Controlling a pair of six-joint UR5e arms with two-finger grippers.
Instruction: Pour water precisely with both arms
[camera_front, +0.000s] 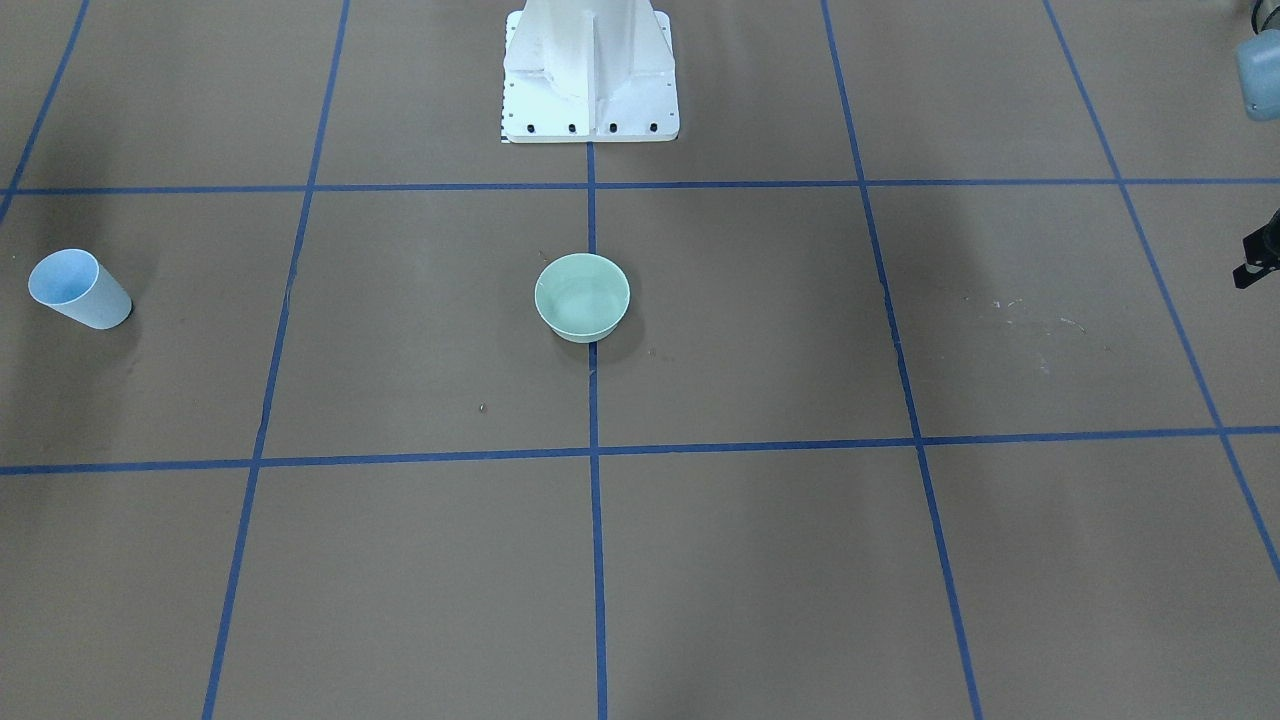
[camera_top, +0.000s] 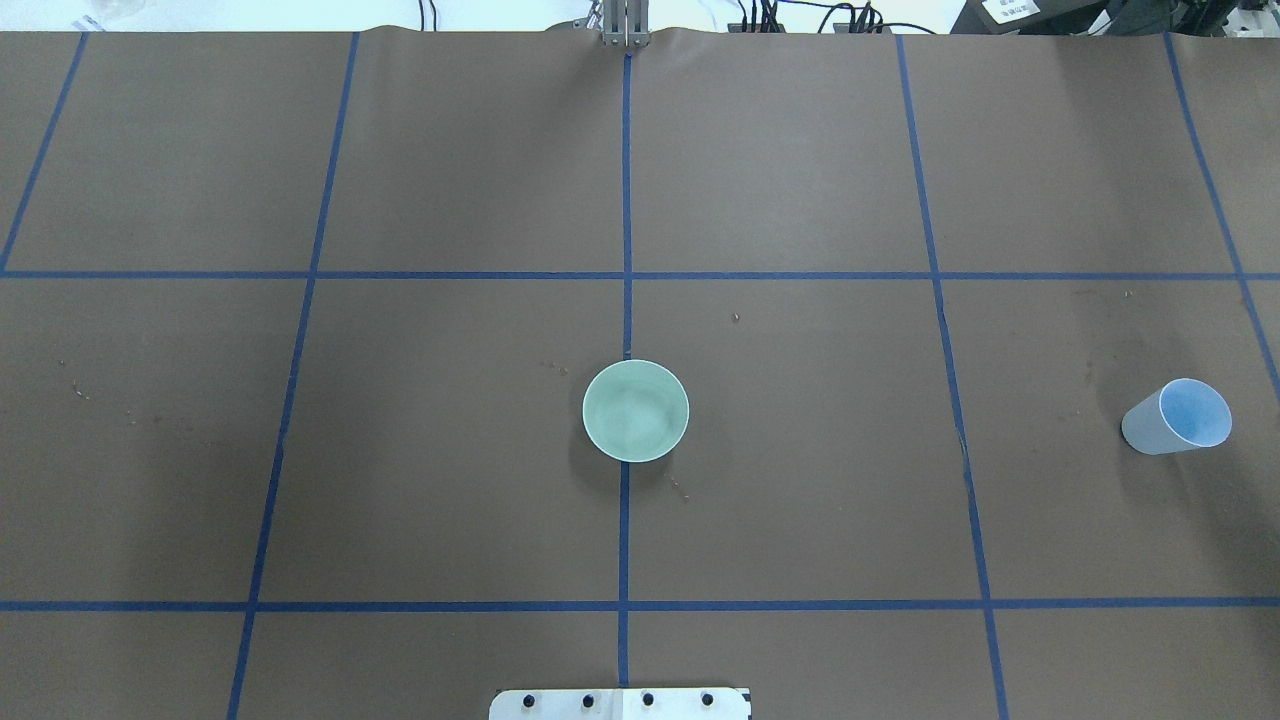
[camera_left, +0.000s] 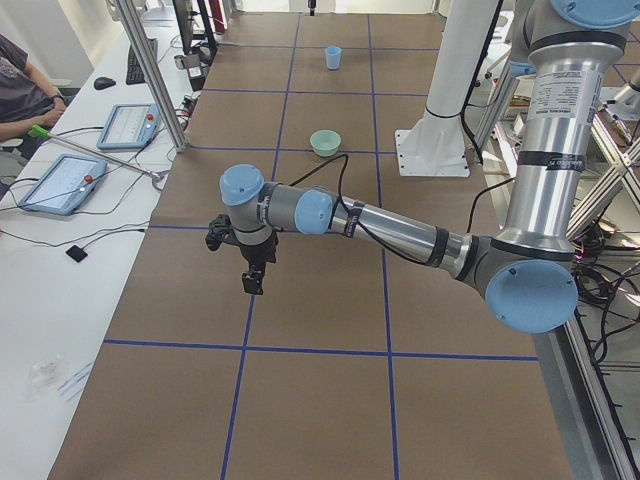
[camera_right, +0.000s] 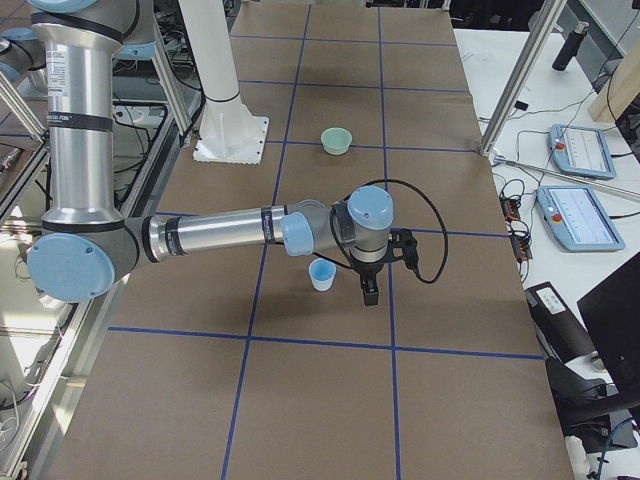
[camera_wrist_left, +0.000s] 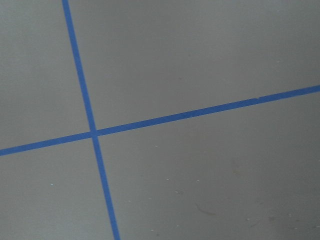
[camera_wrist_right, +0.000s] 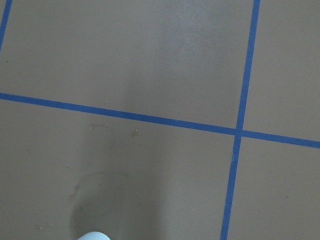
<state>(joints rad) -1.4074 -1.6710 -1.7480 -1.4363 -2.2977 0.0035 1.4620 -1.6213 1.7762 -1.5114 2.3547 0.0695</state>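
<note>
1. No water shows in the round pale green bowl (camera_top: 597, 400). The bowl stands at the middle of the table (camera_top: 800, 500), on a tape line in front of the white bolted pedestal (camera_top: 620, 703).
2. A pale blue plastic cup (camera_top: 1145, 428) stands mouth up near the table's end on the robot's right, well apart from the bowl (what it holds I cannot tell).
3. The side views alone show the arms whole.
   - The grey tubular left arm (camera_left: 400, 235) reaches low over the table's left end, and its black left pincer (camera_left: 253, 284) points down above the surface.
   - The matching right arm (camera_right: 215, 235) holds its right pincer (camera_right: 368, 292) near the cup.
   - Whether either pincer is spread or pressed together I cannot tell.
4. The right wrist view catches the cup's rim at its bottom edge, and faint ring stains.
5. Brown paper with a grid of blue tape lines (camera_front: 593, 500) covers the table. Along one long edge runs a white desk (camera_left: 60, 290) with two tablets (camera_left: 62, 182).
</note>
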